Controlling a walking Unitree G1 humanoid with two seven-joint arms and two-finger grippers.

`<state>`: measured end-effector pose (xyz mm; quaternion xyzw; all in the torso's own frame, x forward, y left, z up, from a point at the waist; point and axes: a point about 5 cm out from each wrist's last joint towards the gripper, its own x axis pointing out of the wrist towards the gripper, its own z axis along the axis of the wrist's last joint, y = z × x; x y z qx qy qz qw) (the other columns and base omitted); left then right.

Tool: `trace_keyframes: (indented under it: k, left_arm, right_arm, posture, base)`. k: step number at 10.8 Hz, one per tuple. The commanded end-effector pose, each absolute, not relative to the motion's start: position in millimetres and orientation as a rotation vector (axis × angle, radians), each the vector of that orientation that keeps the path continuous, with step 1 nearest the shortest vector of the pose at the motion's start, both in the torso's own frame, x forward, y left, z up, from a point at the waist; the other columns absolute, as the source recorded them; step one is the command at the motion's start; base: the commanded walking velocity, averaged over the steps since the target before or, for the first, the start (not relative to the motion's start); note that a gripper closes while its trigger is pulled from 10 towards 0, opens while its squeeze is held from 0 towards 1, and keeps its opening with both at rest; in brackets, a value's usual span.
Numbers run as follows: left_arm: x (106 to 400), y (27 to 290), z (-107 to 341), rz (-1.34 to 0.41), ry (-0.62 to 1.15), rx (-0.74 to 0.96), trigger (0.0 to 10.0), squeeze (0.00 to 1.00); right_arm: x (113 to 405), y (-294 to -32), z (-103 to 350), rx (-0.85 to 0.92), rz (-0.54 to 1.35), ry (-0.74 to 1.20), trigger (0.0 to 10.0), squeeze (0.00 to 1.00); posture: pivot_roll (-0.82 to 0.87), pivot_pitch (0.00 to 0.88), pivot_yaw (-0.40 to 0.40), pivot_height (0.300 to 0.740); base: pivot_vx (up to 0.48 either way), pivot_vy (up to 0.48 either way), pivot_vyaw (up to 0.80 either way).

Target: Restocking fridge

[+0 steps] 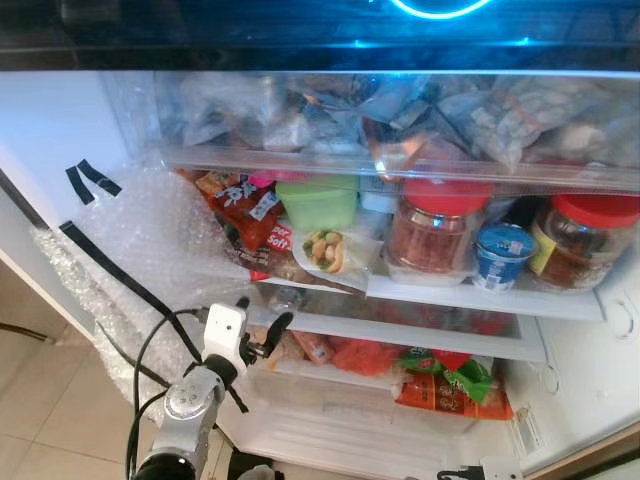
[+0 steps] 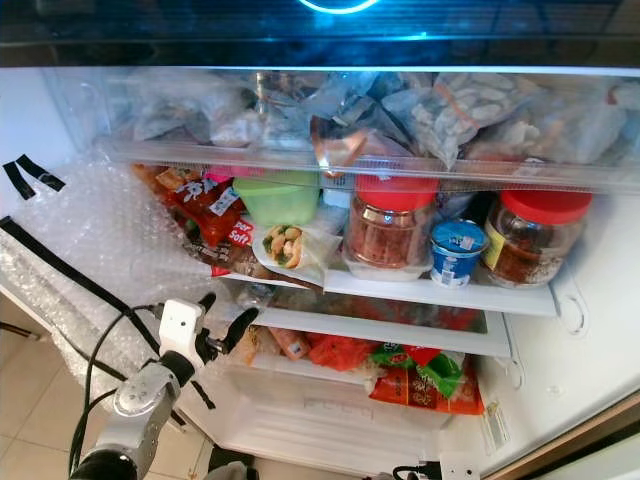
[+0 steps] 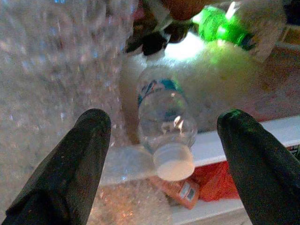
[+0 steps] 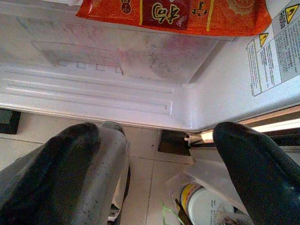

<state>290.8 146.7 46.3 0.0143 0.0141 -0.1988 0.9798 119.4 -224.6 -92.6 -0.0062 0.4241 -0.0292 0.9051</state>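
Left wrist view blurred, left gripper (image 3: 161, 154) fingers wide apart and empty before a clear plastic water bottle with white cap (image 3: 165, 126) lying on the white fridge shelf (image 3: 262, 133), bubble wrap sheet (image 1: 150, 240) beside, right gripper (image 4: 154, 154) fingers apart, low by the fridge base.

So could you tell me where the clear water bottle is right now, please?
The clear water bottle lies on its side at the left end of the fridge's middle shelf, white cap outward, beside the bubble wrap, directly ahead of the open left tool.

Clear plastic water bottle (image 3: 165, 123), white cap, blue label, lies sideways at shelf (image 3: 262, 133) edge, cap outward.
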Motion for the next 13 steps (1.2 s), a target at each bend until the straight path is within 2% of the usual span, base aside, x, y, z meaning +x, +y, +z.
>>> trace_keyframes:
  k: [1, 3, 13]
  left_arm:
    - [289, 146, 47, -0.416, 0.032, 0.033, 10.0, 0.0]
    - [284, 138, 51, -0.464, 0.028, 0.021, 10.0, 0.0]
    - [273, 147, 54, -0.401, 0.054, 0.03, 10.0, 0.0]
  right_arm:
    - [74, -215, -110, 0.008, -0.036, 1.075, 10.0, 0.0]
    - [74, -214, -110, 0.011, -0.04, 1.072, 10.0, 0.0]
    - [78, -212, -110, 0.02, -0.047, 1.066, 10.0, 0.0]
  posture:
    - [-0.02, 0.033, 0.061, 0.656]
    - [-0.03, 0.027, 0.069, 0.656]
    - [-0.02, 0.018, 0.08, 0.656]
  base:
    - [0.0, 0.0, 0.0]
    - [0.0, 0.0, 0.0]
    - [0.0, 0.0, 0.0]
